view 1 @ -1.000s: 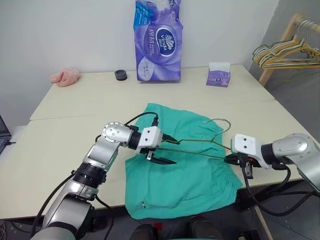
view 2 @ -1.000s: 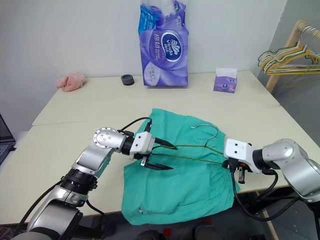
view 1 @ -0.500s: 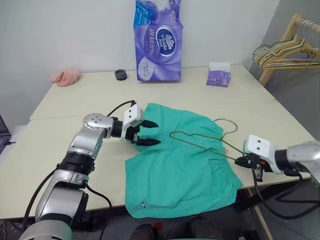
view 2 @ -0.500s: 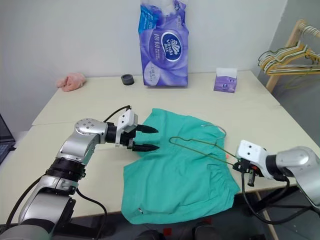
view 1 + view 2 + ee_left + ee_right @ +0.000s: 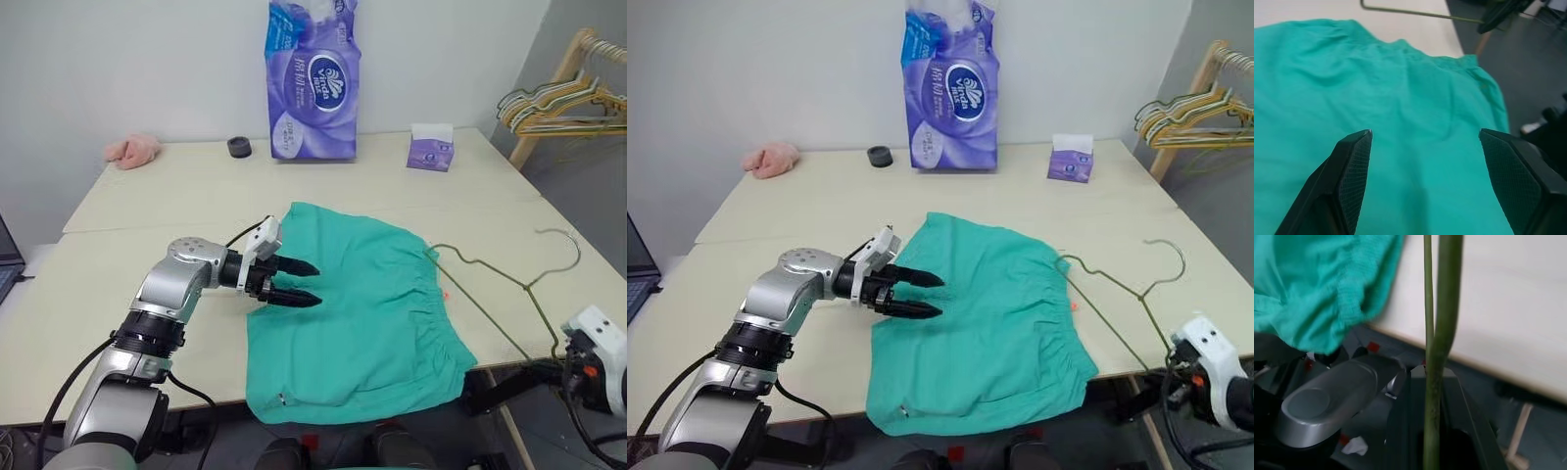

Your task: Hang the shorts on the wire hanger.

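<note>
The left tool is held with its two black fingers spread wide, just above the left part of the shorts, and nothing is gripped between them; in the left wrist view the green fabric is seen through the gap between the fingertips. The right tool is pressed shut on the wire hanger, whose thin stem is seen rising straight out of the closed fingers in the right wrist view, at the near right corner of the table. From that grip the hanger is stretched up and over the right part of the table, one end of its frame lying close to the gathered waistband of the shorts and its curved hook pointing toward the far right edge. The hanger is held beside the shorts, not threaded into them. The shorts are spread flat on the near middle of the table, with the lower hem hanging over the front edge. Farther back, a tall purple pack of tissue paper is stood by the wall, with a small black roll and a pink cloth to its left and a small purple tissue box to its right. Beyond the right end of the table, more hangers are hung on a wooden rack.
</note>
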